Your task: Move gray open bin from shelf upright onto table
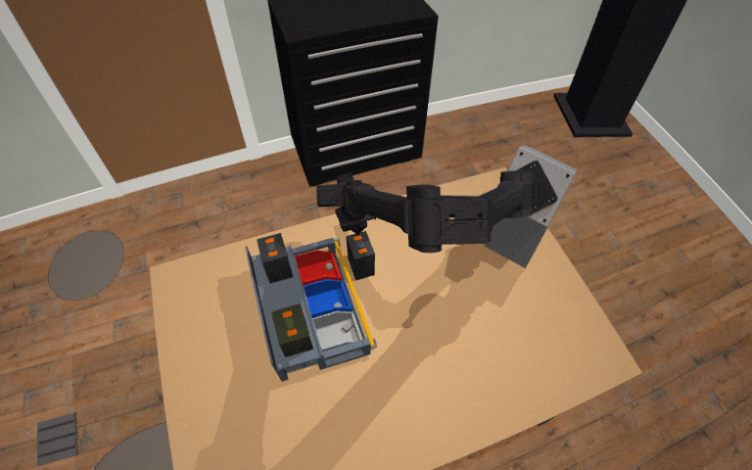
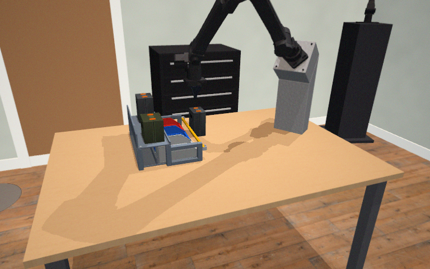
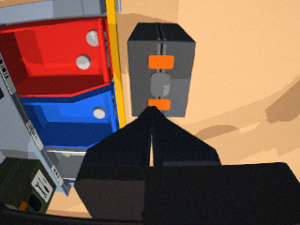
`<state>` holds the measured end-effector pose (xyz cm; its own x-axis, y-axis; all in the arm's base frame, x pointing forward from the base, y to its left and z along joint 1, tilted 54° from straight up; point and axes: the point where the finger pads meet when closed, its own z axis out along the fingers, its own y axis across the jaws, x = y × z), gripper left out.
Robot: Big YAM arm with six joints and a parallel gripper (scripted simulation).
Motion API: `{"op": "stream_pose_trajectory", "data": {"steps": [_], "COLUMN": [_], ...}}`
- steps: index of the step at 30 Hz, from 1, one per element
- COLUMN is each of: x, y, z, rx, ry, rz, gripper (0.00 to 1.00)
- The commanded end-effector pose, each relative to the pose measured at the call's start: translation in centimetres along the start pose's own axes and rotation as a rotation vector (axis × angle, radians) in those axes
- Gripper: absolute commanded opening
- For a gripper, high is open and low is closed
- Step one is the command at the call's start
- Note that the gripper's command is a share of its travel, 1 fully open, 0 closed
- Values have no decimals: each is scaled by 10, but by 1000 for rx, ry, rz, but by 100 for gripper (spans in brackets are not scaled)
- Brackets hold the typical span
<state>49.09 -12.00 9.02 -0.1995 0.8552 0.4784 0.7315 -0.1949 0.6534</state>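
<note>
The gray open bin (image 1: 339, 329) sits at the near end of the gray shelf (image 1: 307, 302), next to a blue bin (image 1: 327, 297) and a red bin (image 1: 315, 265). It also shows in the exterior view (image 2: 177, 139); in the wrist view only its edge (image 3: 63, 165) shows. A small part lies in it. My gripper (image 1: 354, 224) hangs shut and empty high above a black case (image 1: 360, 254) that stands on the table just past the shelf's yellow rail. In the wrist view the shut fingertips (image 3: 152, 112) point at that case (image 3: 161, 77).
A black case (image 1: 274, 257) and an olive case (image 1: 290, 329) stand on the shelf's upper level. A black drawer cabinet (image 1: 354, 88) stands behind the table. The arm's gray base (image 2: 294, 92) is at the table's far right.
</note>
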Motion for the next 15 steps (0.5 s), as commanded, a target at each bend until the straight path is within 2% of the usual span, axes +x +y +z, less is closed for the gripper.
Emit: {"op": "stream_pose_trajectory", "data": {"steps": [1, 4, 7, 15], "x": [-5, -3, 16, 33], "y": [3, 3, 4, 15], "z": [-15, -15, -4, -4], "rx": [-16, -14, 5, 1], "ry": [-17, -19, 3, 2], "rz": [15, 28, 8, 4], "gripper": [0, 0, 0, 0]}}
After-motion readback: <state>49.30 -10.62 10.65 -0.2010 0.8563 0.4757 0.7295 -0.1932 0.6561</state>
